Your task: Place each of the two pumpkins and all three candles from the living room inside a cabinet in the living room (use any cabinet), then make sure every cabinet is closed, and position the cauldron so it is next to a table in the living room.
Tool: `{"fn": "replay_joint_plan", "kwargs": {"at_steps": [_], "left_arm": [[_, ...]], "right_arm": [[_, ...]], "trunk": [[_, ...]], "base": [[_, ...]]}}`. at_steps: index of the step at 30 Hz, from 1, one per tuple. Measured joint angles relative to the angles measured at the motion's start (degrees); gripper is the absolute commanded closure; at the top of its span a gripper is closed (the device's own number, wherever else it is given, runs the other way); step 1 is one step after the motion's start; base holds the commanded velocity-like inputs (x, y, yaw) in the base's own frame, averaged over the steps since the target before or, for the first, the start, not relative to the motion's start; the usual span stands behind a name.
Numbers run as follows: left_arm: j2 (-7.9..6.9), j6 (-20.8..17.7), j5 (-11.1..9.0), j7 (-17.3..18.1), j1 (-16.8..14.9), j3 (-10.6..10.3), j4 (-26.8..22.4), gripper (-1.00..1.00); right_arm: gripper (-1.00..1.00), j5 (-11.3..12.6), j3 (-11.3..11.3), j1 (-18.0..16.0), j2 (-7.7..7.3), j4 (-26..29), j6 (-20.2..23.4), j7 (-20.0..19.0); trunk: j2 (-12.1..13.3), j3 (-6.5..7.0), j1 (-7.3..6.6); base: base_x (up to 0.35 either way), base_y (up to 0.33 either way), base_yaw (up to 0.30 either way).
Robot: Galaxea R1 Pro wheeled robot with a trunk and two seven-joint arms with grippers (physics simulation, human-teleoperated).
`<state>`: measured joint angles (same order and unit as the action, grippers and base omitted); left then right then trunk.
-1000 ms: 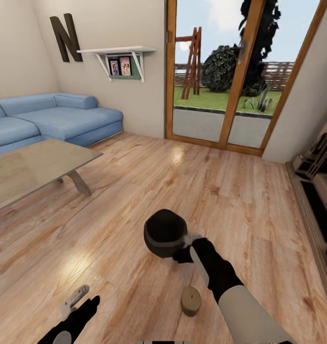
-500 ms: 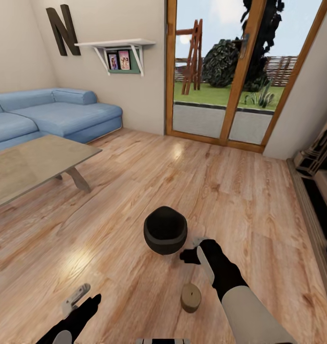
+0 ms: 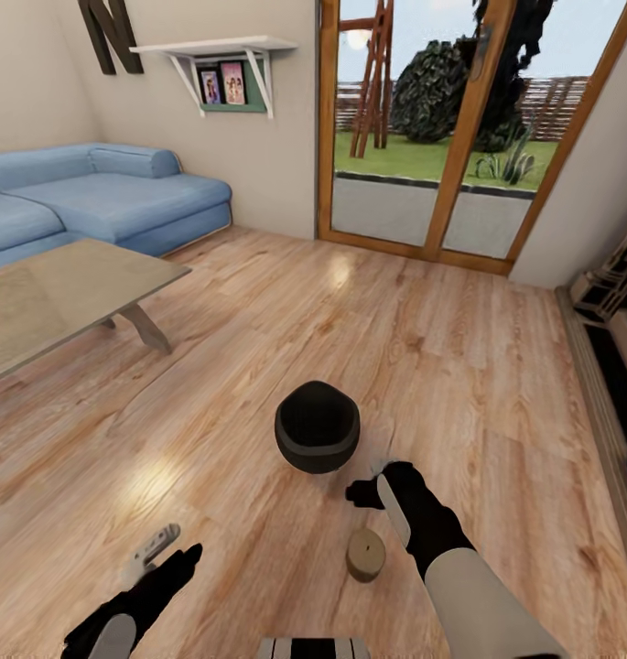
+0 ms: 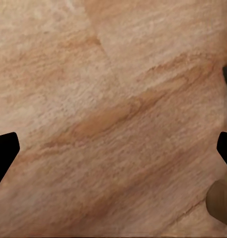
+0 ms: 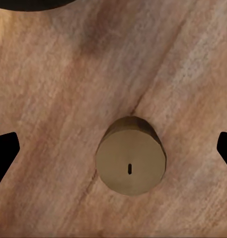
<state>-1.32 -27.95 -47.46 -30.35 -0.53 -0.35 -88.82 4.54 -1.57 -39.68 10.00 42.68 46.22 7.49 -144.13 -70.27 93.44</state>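
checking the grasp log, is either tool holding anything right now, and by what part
Nothing is held. The right tool hangs open above the floor, with the candle lying free below it and the cauldron beside it. The left tool is open over bare floor.

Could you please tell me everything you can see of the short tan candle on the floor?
The short tan cylindrical candle stands upright on the light wooden plank floor, its flat top showing a small dark wick slit at the centre. It looks matte and waxy, darker brown on the side wall, unlit. It sits apart from the black round cauldron and just below the right gripper, untouched; in the right wrist view it lies between the spread fingers.
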Motion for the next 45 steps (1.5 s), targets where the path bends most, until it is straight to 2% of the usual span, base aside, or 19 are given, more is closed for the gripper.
{"fn": "replay_joint_plan", "kwargs": {"at_steps": [3,5,7,9,12,25,32,45], "left_arm": [[0.17,-4.7,0.0,0.0,-2.6,0.2,-1.5,-1.00],[0.31,-8.2,-0.5,-0.1,-5.7,0.4,-2.1,-1.00],[0.18,-10.2,-1.8,-0.3,-8.2,0.4,-2.3,-1.00],[-0.03,-11.5,-3.3,-0.4,-10.5,0.4,-2.0,-1.00],[-0.05,-11.7,-4.1,-0.1,-11.5,0.3,-0.8,-1.00],[-0.01,-11.7,-4.8,0.1,-11.8,0.1,0.4,-1.00],[-0.07,-11.7,-4.8,0.1,-11.8,0.1,0.5,-1.00],[-0.06,-11.7,-4.7,0.0,-11.8,0.1,0.5,-1.00]], "right_arm": [[-1.00,0.0,0.0,-0.1,0.00,0.0,0.0,0.5],[-1.00,0.1,0.0,-0.1,0.00,0.0,0.0,0.8],[-1.00,0.1,0.1,-0.3,0.00,0.0,0.0,0.9],[-1.00,0.1,0.1,-0.9,0.00,0.0,0.0,1.0],[-1.00,0.1,0.1,-1.4,0.00,0.0,0.0,1.0],[-1.00,0.0,0.3,-3.6,-0.14,0.0,0.0,1.0],[-1.00,0.1,0.2,-3.6,-1.10,0.0,0.0,0.9],[-1.00,0.2,0.2,-3.6,-1.21,0.1,0.0,0.8]], "trunk": [[0.0,-0.67,0.08],[-0.1,-1.11,0.13],[-0.1,-1.55,0.18],[-0.1,-2.00,0.23],[-0.2,-2.66,0.31],[-0.3,-5.55,0.65],[-0.4,-7.10,0.83],[-0.6,-9.98,1.16]], "base": [[0.000,0.000,0.000],[0.000,0.000,0.000],[0.000,0.000,0.000],[0.000,0.000,0.000],[0.000,0.000,0.000],[0.000,0.000,0.000],[0.000,0.000,-0.007],[0.000,0.000,-0.036]]}}
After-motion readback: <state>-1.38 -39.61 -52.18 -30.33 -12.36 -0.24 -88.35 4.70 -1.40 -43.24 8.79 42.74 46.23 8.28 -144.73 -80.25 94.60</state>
